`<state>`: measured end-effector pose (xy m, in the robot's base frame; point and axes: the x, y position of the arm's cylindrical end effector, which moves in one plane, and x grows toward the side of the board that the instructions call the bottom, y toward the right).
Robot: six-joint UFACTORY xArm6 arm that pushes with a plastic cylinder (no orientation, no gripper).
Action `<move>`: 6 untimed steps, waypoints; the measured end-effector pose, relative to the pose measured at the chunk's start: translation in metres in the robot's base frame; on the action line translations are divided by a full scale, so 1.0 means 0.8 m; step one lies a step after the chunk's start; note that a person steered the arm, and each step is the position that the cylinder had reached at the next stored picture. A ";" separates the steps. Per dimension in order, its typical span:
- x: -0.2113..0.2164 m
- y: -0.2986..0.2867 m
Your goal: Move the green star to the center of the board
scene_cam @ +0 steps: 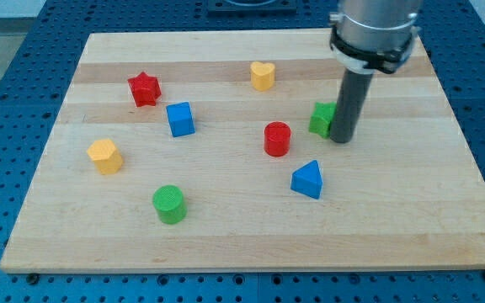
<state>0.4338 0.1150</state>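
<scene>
The green star [320,119] lies on the wooden board [242,227] right of the middle, partly hidden by the rod. My tip [341,140] rests on the board against the star's right side. A red cylinder [277,139] stands just left of the star.
A blue triangular block [308,180] lies below the star. A yellow heart [262,76] is near the view's top. A blue cube [180,119], a red star [144,88], a yellow block [105,156] and a green cylinder [169,204] occupy the left half.
</scene>
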 end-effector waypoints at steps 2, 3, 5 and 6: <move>-0.018 0.043; -0.041 0.063; -0.064 -0.053; -0.060 -0.115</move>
